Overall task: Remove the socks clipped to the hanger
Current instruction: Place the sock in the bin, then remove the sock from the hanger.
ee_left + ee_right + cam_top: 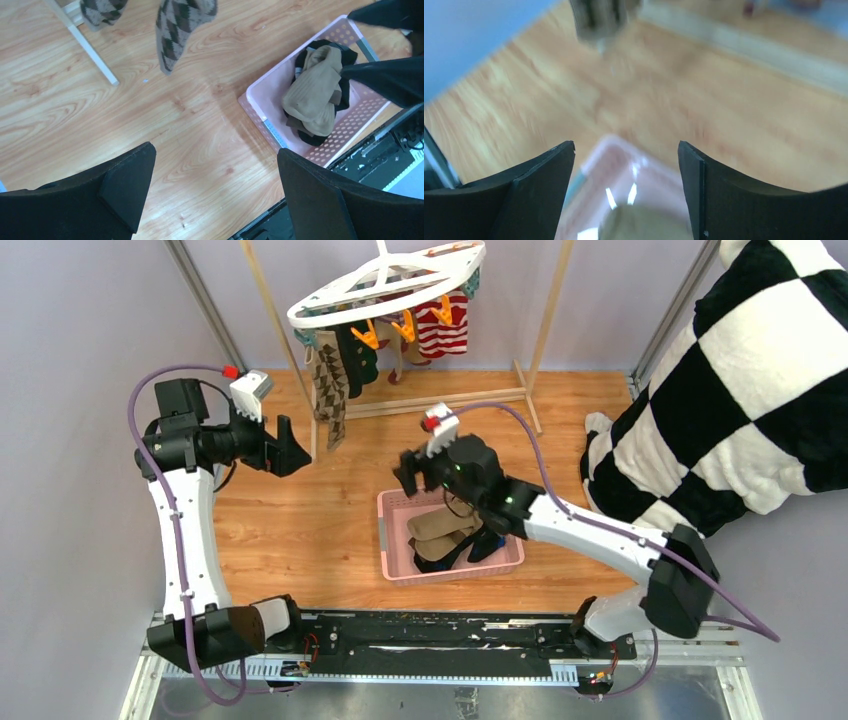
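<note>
Left gripper point(214, 152): both black fingers point(127, 185) fill the bottom edge, spread wide, nothing between them but the bare wooden table point(200, 125). Top of frame: two brown argyle socks hang down, the larger sock point(182, 27) with its toe free above the table, the smaller sock point(102, 11) cut off by the edge. A pale rack bar point(85, 45) runs diagonally beside them. Right: pink basket point(365, 110) holding a tan sock point(312, 92) lying on a black sock point(300, 135). Right gripper point(345, 44) reaches in over the basket, fingers apart.
</note>
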`<move>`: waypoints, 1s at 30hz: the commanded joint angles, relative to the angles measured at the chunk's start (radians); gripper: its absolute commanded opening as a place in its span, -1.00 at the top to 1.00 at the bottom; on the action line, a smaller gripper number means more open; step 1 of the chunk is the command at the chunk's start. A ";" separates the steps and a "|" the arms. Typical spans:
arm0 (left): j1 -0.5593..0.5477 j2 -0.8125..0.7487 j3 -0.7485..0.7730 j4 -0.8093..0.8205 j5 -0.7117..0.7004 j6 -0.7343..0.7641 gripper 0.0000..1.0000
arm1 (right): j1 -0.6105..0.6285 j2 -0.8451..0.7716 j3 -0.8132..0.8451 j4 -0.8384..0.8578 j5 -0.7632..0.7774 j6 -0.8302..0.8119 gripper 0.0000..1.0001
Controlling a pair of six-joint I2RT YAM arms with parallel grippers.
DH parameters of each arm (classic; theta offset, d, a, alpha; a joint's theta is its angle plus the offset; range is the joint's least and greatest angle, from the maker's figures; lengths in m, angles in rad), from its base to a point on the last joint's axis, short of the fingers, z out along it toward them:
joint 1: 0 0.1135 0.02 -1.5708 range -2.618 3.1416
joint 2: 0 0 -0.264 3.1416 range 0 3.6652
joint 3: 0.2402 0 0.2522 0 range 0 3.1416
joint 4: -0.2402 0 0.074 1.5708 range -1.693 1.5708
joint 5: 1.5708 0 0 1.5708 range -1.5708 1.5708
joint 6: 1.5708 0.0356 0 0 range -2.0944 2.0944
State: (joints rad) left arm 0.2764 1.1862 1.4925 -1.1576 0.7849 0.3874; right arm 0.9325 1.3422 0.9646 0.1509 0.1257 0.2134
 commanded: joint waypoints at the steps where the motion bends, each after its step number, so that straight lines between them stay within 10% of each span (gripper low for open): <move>1: 0.052 0.027 0.031 -0.002 -0.015 -0.011 -0.99 | 0.067 0.176 0.253 0.141 0.089 -0.176 -0.65; 20: 0.128 -0.006 -0.024 -0.004 -0.010 0.019 -0.99 | 0.119 0.947 1.026 0.646 0.265 -0.582 -0.69; 27: 0.128 -0.020 -0.009 -0.013 -0.006 0.041 -0.97 | 0.108 0.893 1.000 0.655 0.152 -0.611 0.74; 30: 0.127 -0.026 -0.017 -0.014 0.016 0.044 -0.94 | 0.115 0.790 0.882 0.663 0.074 -0.598 1.00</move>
State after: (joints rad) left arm 0.3973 1.1847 1.4788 -1.1610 0.7639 0.4133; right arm 1.0420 2.2726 1.9488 0.7490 0.2855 -0.3695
